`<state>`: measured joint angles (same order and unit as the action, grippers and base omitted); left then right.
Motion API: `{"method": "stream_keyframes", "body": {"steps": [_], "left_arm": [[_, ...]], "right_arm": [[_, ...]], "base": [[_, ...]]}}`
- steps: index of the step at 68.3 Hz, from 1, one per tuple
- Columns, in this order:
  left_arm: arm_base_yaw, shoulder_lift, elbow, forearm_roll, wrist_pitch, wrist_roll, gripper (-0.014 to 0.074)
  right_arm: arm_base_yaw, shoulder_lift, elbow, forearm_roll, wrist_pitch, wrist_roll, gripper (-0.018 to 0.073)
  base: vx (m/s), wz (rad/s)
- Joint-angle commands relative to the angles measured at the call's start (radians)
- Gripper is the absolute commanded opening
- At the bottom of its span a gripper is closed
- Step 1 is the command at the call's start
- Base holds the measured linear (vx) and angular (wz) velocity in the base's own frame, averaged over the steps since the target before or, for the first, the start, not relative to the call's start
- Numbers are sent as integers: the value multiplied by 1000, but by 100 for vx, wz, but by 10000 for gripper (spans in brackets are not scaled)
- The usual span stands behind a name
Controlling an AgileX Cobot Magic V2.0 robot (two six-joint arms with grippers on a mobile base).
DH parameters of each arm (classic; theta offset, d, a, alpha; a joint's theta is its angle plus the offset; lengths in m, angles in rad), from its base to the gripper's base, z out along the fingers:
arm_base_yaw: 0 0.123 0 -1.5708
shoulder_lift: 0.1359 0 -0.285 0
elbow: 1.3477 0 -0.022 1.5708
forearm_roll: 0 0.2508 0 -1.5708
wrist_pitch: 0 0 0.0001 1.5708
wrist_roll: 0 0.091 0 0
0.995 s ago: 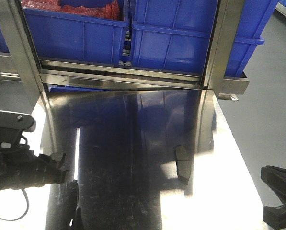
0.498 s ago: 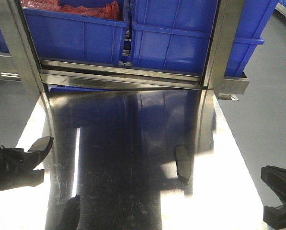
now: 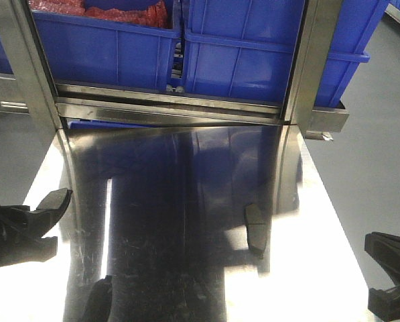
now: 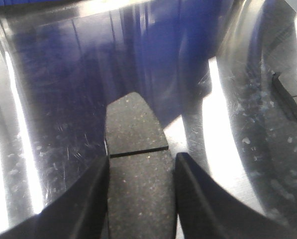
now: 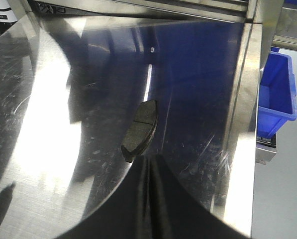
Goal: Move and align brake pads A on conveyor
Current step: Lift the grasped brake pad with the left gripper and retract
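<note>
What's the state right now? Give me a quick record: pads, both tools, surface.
pads in view: two
pad 1: between the fingers of the left tool, groove visible across its middle
pad 2: lying loose on the steel tabletop, right of centre, untouched
left tool: fingers at both long edges of pad 1; firm grip not confirmable
right tool: empty, apart from pad 2; shut
conveyor: not in view

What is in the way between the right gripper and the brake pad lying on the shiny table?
Nothing that I can see. Only shiny tabletop lies between the right gripper and that brake pad.
</note>
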<state>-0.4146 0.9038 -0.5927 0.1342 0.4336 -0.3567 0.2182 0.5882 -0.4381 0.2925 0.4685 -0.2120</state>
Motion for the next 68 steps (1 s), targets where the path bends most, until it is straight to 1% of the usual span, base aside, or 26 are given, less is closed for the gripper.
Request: {"method": "stream_keyframes", "body": {"steps": [1,68], "left_arm": [[-4,-12,-25,7,-75,-1,139],[-4,-12,-25,7,-75,-1,139]], "right_arm": [[1,6,-27,5,-60,-10,-8],[1,6,-27,5,-63,-10,-8]], "base": [[0,0],[0,0]]}}
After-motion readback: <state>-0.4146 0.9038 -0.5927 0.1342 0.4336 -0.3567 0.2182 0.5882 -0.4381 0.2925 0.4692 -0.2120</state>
